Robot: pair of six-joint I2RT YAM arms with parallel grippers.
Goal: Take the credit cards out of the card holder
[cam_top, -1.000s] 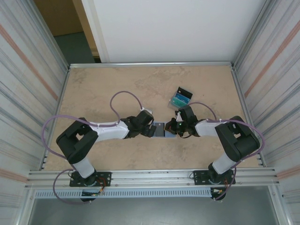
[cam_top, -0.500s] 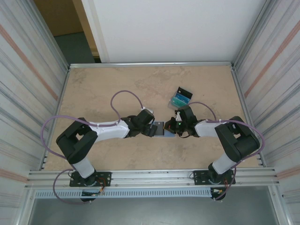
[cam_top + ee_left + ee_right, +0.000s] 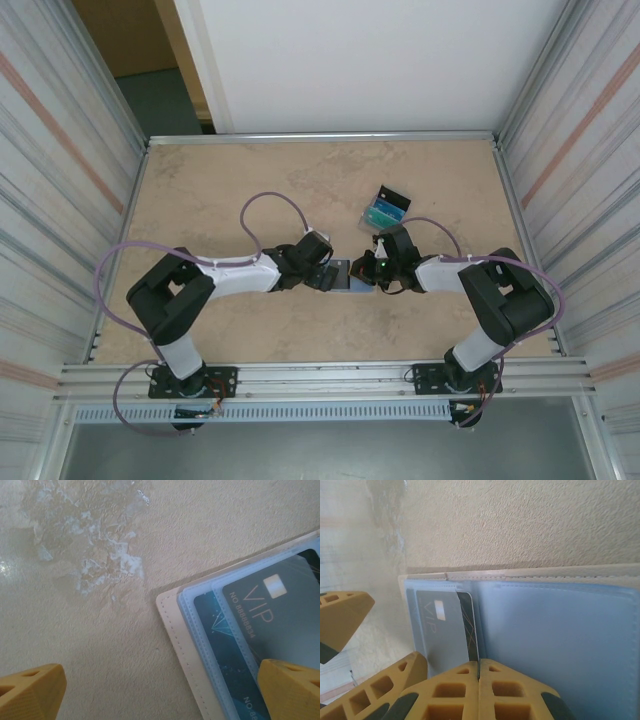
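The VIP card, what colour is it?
The VIP card is slate grey, seen best from the left wrist view.

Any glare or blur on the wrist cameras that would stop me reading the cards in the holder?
Left wrist: shiny glare patch on the table, clear of the holder; the VIP card reads sharp through its sleeve. Right wrist: left side washed out and hazy, that card's print faint, the shut right hand hides its near end. Top external: even light, holder too small for detail.
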